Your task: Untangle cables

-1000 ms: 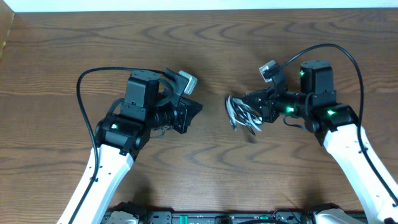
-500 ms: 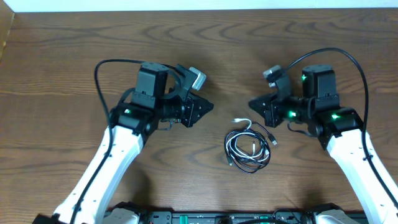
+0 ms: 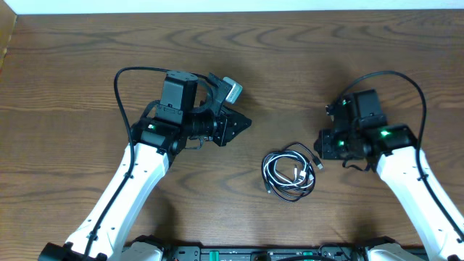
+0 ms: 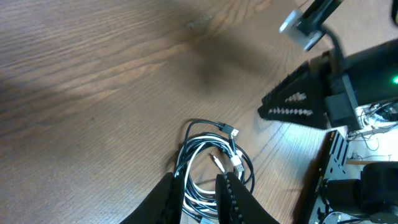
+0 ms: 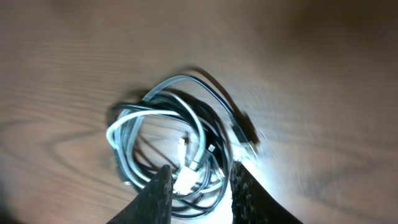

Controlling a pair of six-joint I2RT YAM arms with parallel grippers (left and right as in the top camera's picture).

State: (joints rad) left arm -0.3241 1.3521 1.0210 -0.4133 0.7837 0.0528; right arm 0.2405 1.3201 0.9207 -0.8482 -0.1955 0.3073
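Overhead, we've got the cables [image 3: 290, 172] lying in a loose black-and-white coil on the wooden table [image 3: 72, 65], between the two arms and closer to the right one. The left gripper [image 4: 198, 186] sits up and to the left of the coil, jaws a little apart, nothing between them. Over on the right wrist camera, the right gripper [image 5: 200, 177] looks down at the coil, jaws parted and gripping nothing. We can see a white plug end inside the loop.
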